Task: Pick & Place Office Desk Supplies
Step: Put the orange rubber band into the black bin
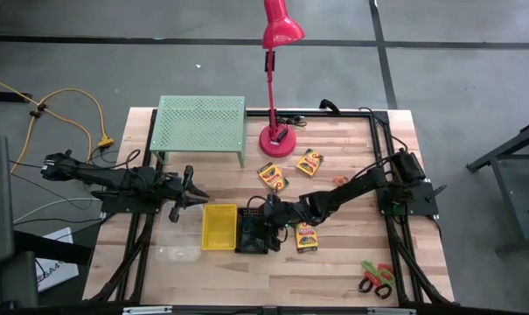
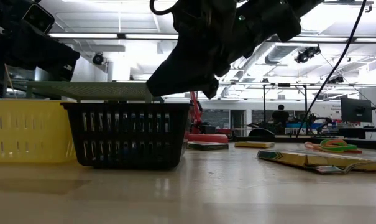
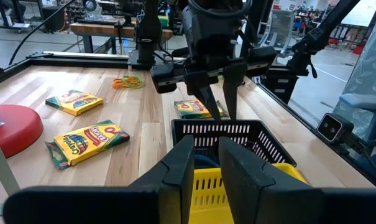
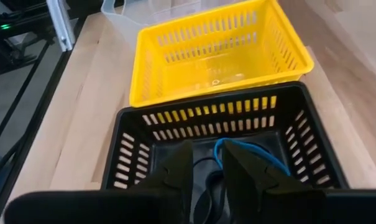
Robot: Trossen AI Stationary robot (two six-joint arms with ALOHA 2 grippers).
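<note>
Directly under the right claw (image 4: 203, 168), its fingers slightly parted and empty, blue and dark loops (image 4: 237, 152) lie inside the black mesh bin (image 1: 251, 229) beside the yellow bin (image 1: 219, 226). Light and limp, they are best pinched across one strand.

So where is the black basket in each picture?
High view: the black basket sits near the table's front middle, under the right gripper.
Low view: it stands left of centre.
Left wrist view: just past the fingers, centre.
Right wrist view: it fills the lower half.
Shared landmark: the yellow basket right beside it in every view.
</note>
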